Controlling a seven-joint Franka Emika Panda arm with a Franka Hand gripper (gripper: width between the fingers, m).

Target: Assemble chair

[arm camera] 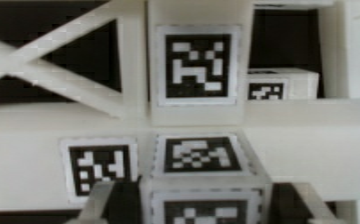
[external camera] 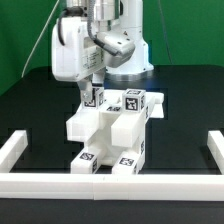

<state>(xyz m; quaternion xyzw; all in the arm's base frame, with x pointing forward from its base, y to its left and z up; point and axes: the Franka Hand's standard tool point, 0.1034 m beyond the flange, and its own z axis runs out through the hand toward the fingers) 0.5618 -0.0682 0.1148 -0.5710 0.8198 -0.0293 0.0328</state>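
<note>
The small blocky chair of chunky matte white plastic pieces (external camera: 110,135) stood mid-table, seemingly largely assembled, while the two-finger gripper (external camera: 93,88) was clamped on its upright tagged bar (arm camera: 200,62).

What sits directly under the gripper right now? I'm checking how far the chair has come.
A tagged white upright piece of the chair stands beneath the gripper. The fingertips' contact is hidden.

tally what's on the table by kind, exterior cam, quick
Part-built white chair: 1
White border rails: 3 (front, the exterior view's left, the exterior view's right)
Gripper, over the chair: 1
Total: 5
</note>
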